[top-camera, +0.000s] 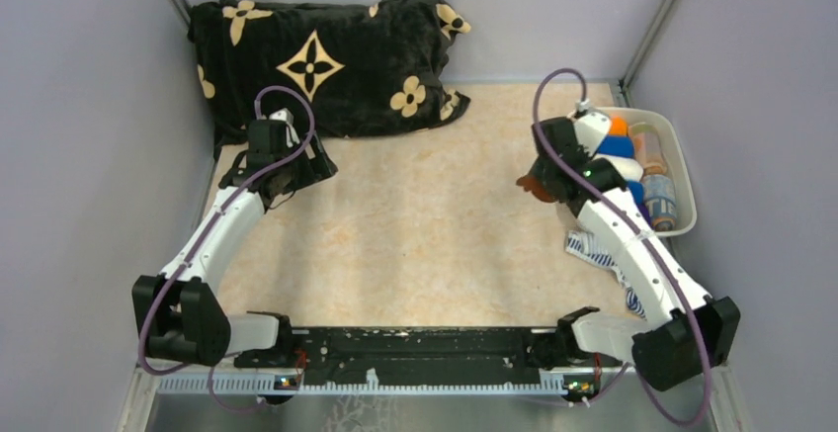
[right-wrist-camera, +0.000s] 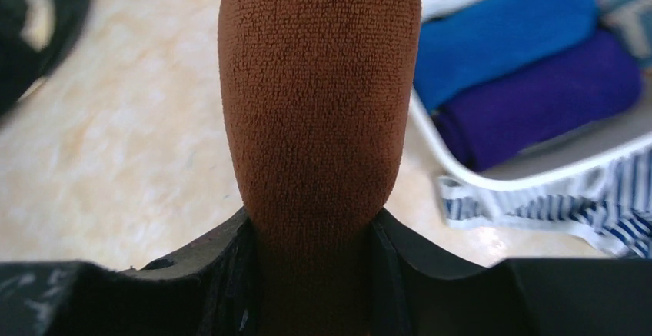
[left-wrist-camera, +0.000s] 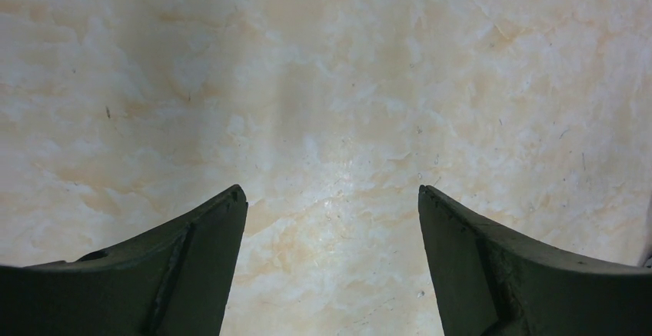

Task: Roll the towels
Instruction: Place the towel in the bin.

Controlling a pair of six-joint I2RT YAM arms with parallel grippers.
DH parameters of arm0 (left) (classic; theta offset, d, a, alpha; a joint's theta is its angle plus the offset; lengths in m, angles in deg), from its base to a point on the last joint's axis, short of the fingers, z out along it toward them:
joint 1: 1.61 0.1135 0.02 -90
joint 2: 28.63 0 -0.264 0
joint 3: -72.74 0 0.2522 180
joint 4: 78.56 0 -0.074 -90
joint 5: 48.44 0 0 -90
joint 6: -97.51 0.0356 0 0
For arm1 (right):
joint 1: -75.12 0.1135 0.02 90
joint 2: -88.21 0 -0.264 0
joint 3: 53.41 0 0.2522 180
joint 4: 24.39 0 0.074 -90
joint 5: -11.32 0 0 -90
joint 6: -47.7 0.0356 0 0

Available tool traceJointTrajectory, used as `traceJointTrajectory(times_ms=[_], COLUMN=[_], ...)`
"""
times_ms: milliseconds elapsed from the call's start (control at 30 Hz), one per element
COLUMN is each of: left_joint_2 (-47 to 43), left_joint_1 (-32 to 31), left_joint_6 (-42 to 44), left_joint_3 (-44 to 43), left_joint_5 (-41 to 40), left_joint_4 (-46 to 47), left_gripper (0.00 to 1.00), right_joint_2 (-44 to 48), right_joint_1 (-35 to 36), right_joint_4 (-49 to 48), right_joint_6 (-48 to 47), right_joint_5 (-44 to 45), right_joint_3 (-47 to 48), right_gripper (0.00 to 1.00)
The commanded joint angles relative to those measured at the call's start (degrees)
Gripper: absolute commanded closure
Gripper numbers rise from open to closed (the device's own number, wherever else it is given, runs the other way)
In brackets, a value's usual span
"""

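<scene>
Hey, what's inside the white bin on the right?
Rolled towels lie in the white bin: an orange roll, a blue roll, a purple roll, a peach printed roll and a pale printed roll. The right arm covers its left side, so anything there is hidden.

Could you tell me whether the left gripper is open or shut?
Open: the left gripper has fingers wide apart, only tabletop between them.
</scene>
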Motion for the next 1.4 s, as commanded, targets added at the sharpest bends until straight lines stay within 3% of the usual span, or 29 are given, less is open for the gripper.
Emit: traceJointTrajectory(times_ms=[0, 233, 533, 833, 1100, 1367], left_joint_2=[0.25, 0.56, 2.52, 2.59, 3.02, 3.62], left_joint_1=[0.51, 0.81, 1.20, 1.47, 1.91, 2.19], left_joint_6=[3.27, 4.02, 4.21, 4.25, 4.31, 4.15], left_joint_3=[0.37, 1.65, 1.47, 1.55, 1.47, 1.57], left_joint_5=[1.03, 1.57, 4.95, 5.57, 6.06, 7.51], left_joint_4=[-0.71, -0.57, -1.03, -1.08, -1.17, -1.26], left_gripper=[0.12, 0.12, 0.12, 0.12, 0.12, 0.12], right_joint_2=[-4.62, -12.55, -19.39, -26.99, -27.51, -33.90], right_joint_1=[-10.75, -22.57, -28.54, -30.76, -31.11, -33.96], right_joint_4=[8.68, 21.41, 31.52, 26.98, 18.67, 17.49], right_joint_6=[3.74, 15.49, 28.30, 27.29, 22.15, 22.36], right_joint_5=[1.91, 10.03, 17.65, 15.17, 9.22, 4.10], right_joint_3=[6.01, 11.05, 11.37, 11.72, 13.72, 15.47], right_gripper=[1.00, 1.00, 1.00, 1.00, 1.00, 1.00])
